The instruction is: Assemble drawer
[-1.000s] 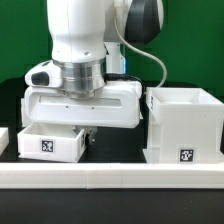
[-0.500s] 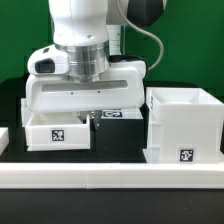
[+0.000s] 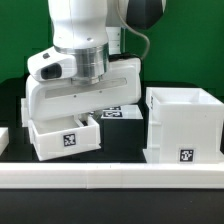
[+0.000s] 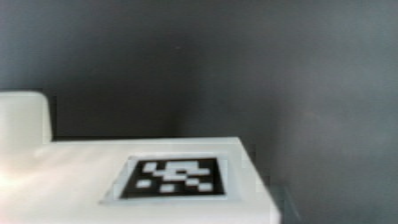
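The large white cube-shaped casing point(image 3: 183, 124) stands open-topped on the black table at the exterior view's right, with a tag low on its front. My gripper point(image 3: 91, 121) is shut on the rim of a small white tray point(image 3: 62, 139) and holds it off the table, tilted, left of the casing and apart from it. The tray's tagged face point(image 4: 175, 177) fills the near part of the wrist view. My fingertips do not show in the wrist view. The edge of another white part point(image 3: 3, 138) shows at the exterior view's far left.
A long low white border bar point(image 3: 110, 176) runs along the front of the table. The marker board point(image 3: 118, 113) lies behind the tray, partly hidden by my hand. A green wall stands behind the scene.
The tray has come up off the table with my gripper and has tilted, its tagged front now turned askew. The casing has not moved.
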You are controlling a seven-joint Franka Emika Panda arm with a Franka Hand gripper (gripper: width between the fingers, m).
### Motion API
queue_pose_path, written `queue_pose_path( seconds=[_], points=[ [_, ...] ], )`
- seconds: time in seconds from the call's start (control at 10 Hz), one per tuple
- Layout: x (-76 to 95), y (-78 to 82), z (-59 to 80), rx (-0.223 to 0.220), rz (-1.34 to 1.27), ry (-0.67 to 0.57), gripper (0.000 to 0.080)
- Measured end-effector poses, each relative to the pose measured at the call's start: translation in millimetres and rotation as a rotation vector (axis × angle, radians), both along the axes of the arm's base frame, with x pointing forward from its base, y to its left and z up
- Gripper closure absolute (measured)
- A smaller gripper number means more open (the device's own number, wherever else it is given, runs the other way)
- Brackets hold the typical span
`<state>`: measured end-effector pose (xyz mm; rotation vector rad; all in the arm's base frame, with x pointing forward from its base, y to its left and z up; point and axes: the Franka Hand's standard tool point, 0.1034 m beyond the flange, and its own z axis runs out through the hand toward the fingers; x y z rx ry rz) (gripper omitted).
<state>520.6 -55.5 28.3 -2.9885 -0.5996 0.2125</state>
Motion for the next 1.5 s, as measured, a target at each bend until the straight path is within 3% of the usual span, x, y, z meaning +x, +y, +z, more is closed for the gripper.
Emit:
queue_pose_path(
  seconds=[0.4, 0.8, 1.0, 1.2, 1.5],
  points=[
    [-1.9, 7.9, -2.6, 0.038, 0.363, -0.009, 0.0758],
    [-3.0, 2.8, -4.4, 0.074, 0.601, -0.020, 0.0758],
    [0.1, -1.6, -6.5, 0.072, 0.904, -0.067, 0.0758],
    [4.8, -4.8, -7.1, 0.030, 1.106, -0.123, 0.0758],
    [1.1, -8.9, -9.8, 0.039, 1.139, -0.107, 0.0758]
  ],
)
